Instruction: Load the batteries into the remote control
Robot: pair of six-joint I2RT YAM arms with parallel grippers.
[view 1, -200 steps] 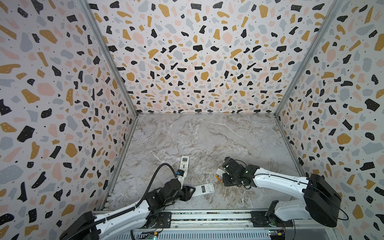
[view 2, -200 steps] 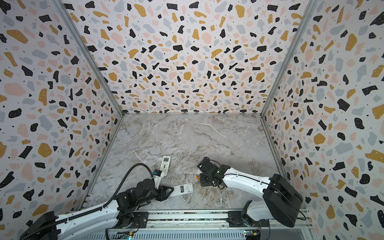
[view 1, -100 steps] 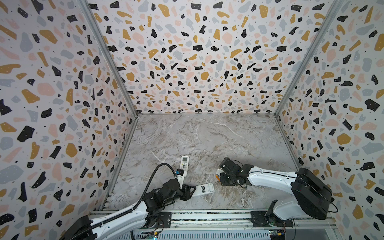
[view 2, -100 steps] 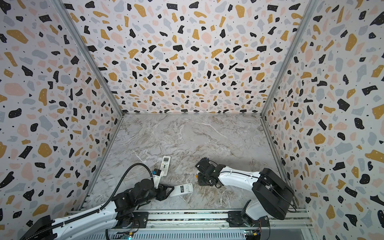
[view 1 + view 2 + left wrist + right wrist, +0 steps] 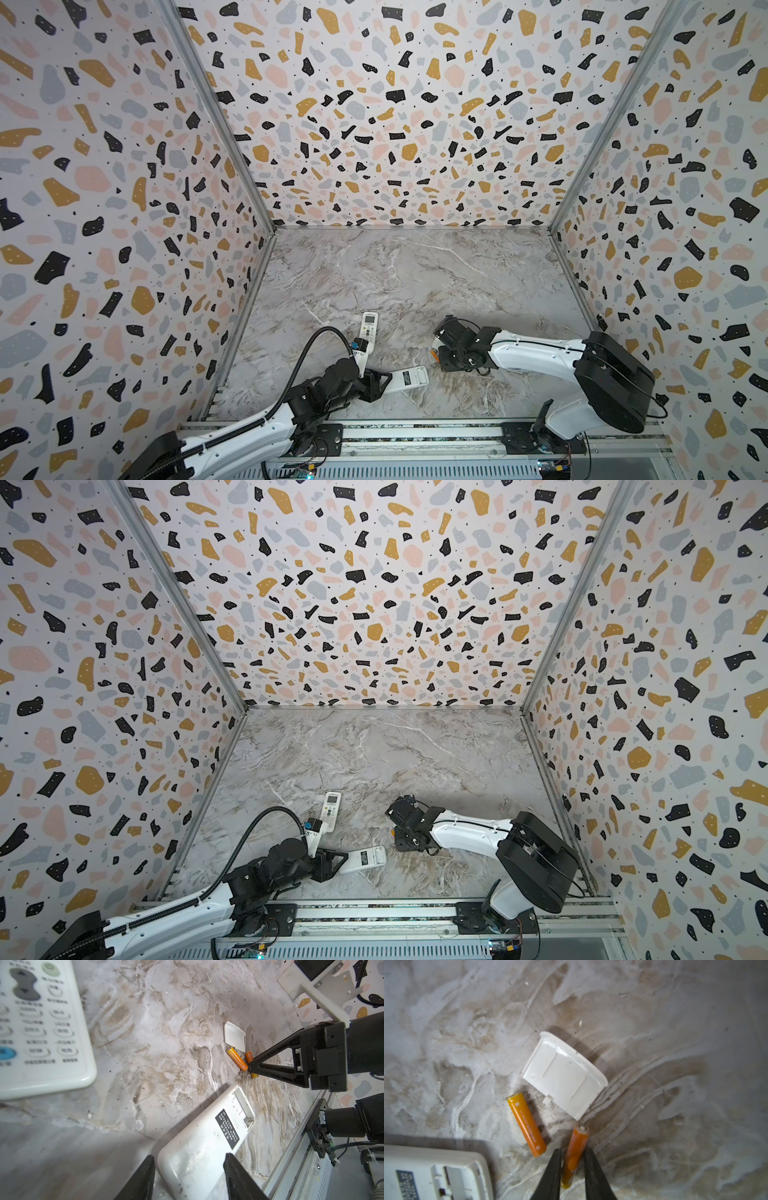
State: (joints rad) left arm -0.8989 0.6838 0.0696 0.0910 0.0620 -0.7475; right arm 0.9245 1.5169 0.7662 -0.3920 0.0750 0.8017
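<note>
A white remote control [image 5: 207, 1142] lies face down near the front rail, its empty battery bay [image 5: 242, 1107] uncovered. My left gripper [image 5: 189, 1157] is shut on the remote's rounded end, one finger on each long side; both top views show it [image 5: 380, 384] [image 5: 332, 862]. Two orange batteries lie on the marble to the remote's right. My right gripper [image 5: 573, 1150] is closing on one battery [image 5: 575, 1157], a finger at each side while it rests on the table. The other battery [image 5: 527, 1124] lies loose beside it.
The white battery cover [image 5: 564, 1076] lies inside up just beyond the batteries. A second white remote [image 5: 369, 326] lies face up, buttons showing, behind my left arm. The metal front rail [image 5: 415, 432] runs close to the held remote, and patterned walls enclose the table.
My right gripper's fingers have closed in on the orange battery. The right arm's elbow has swung leftward. The left gripper and remote have stayed put.
</note>
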